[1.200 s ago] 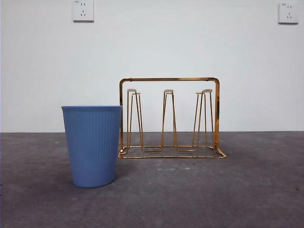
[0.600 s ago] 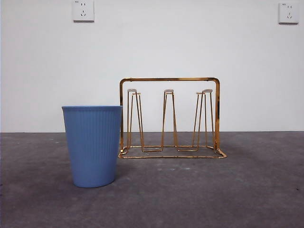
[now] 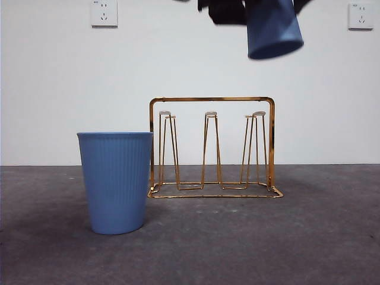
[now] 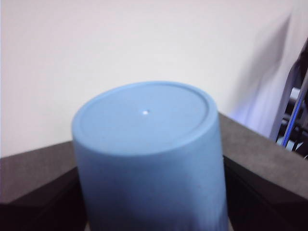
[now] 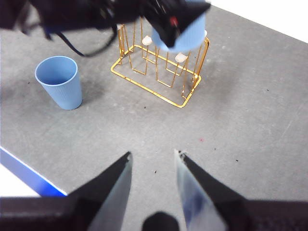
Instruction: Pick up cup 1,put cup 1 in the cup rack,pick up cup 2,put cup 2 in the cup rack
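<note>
The left gripper [image 3: 261, 12] is clamped on an inverted blue ribbed cup [image 3: 273, 29] above the gold cup rack [image 3: 212, 148]; it looks light and slightly flexible, best held by its sidewalls. The right gripper [image 5: 151, 166] waits with its jaws apart.

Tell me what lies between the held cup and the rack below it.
Nothing: the front view shows only bare wall between the held cup, gripped by the left gripper, and the cup rack.
</note>
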Motion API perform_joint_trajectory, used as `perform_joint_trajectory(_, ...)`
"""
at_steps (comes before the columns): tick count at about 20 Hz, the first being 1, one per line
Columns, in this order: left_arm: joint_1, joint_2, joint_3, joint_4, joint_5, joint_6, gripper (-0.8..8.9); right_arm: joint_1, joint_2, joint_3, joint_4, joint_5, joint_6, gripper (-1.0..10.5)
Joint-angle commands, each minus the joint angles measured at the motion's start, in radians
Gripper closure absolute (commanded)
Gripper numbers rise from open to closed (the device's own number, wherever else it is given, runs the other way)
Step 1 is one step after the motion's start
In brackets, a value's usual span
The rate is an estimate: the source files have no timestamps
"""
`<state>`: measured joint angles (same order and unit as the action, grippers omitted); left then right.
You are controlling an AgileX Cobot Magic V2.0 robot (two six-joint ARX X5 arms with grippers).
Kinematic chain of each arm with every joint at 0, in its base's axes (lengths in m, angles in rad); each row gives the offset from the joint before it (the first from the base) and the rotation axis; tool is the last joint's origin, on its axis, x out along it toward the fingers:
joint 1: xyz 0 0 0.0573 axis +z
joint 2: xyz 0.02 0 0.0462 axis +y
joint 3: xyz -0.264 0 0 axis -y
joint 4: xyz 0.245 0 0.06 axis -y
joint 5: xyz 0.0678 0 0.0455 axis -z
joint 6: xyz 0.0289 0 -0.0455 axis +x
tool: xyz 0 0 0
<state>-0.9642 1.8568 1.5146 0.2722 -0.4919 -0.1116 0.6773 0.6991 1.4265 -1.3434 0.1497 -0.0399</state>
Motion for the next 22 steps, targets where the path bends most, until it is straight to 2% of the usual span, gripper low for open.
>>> perform_joint_trajectory(1, 0.014, 0.032, -0.001, 0.026, -0.011, 0.014, 8.20, 0.000, -0.004, -0.010, 0.003, 0.001, 0.010, 7.9)
perform_joint_trajectory(13, 0.063, 0.124, -0.001, 0.113, 0.001, 0.000, 8.20, 0.000, -0.004, -0.010, 0.010, 0.000, 0.009, 7.9)
perform_joint_trajectory(22, 0.071, 0.169, -0.001, 0.113, -0.006, -0.042, 8.20, 0.000, -0.004, -0.010, 0.010, 0.000, 0.010, 7.9)
